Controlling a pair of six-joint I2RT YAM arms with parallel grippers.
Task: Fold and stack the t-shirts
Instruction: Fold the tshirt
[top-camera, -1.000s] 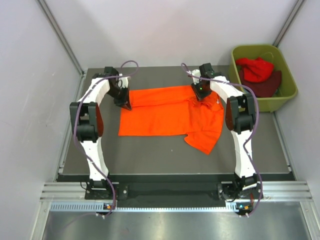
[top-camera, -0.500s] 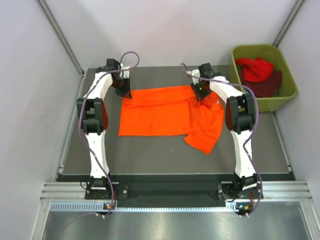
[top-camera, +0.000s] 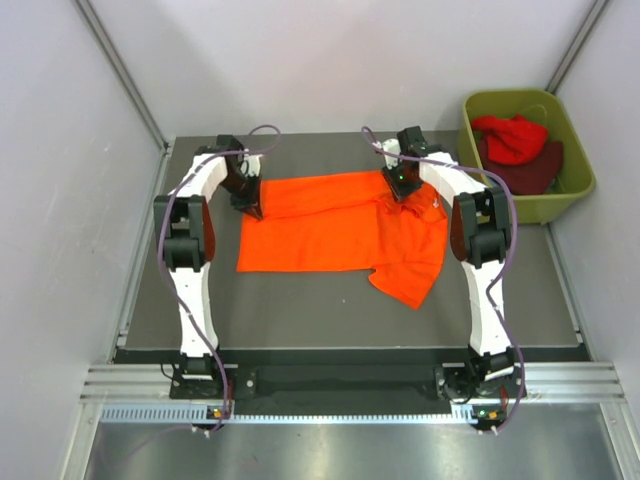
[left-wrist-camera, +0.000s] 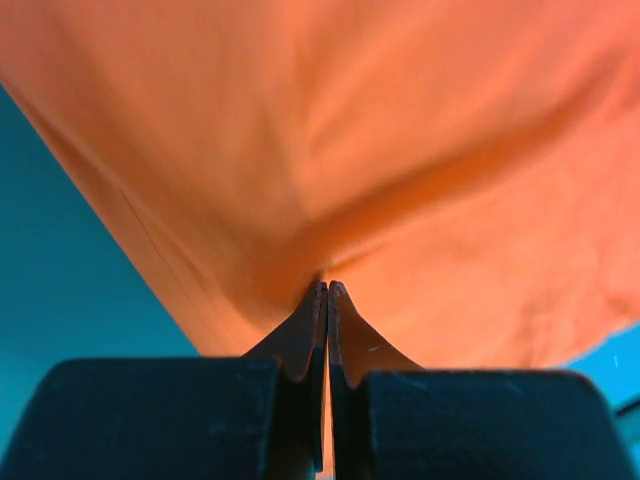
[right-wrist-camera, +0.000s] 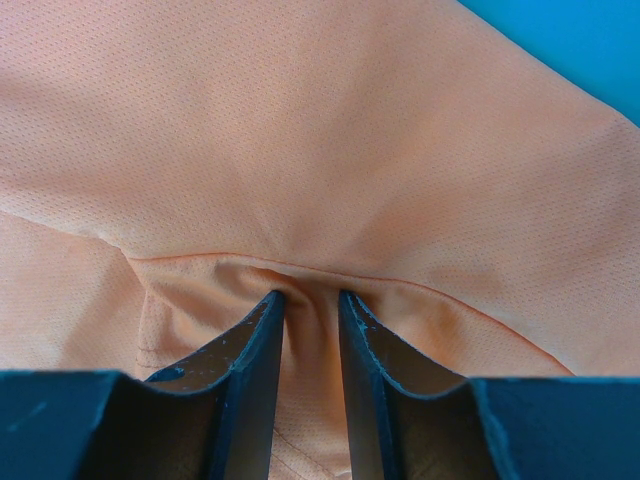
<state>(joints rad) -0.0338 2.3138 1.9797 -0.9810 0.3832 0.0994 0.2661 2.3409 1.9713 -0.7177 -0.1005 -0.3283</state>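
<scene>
A bright orange t-shirt (top-camera: 330, 230) lies spread across the far half of the dark table (top-camera: 300, 305), with a bunched part trailing toward the near right. My left gripper (top-camera: 251, 206) is at the shirt's far left corner. In the left wrist view the left gripper (left-wrist-camera: 327, 286) is shut, with the orange t-shirt (left-wrist-camera: 400, 150) pinched at the tips. My right gripper (top-camera: 402, 186) is at the far right part of the shirt. The right gripper (right-wrist-camera: 310, 296) is part open at a raised fold of the orange t-shirt (right-wrist-camera: 300, 130). A red t-shirt (top-camera: 512, 136) and a dark maroon t-shirt (top-camera: 538, 170) lie in the tub.
An olive-green plastic tub (top-camera: 577, 160) stands off the table's far right corner. Pale walls close in the left, back and right sides. Both arm bases sit on a metal rail (top-camera: 340, 385) at the near edge.
My left wrist swung toward the far edge, then came back down to the shirt's far left corner. The right arm and the shirt's main body stayed put.
</scene>
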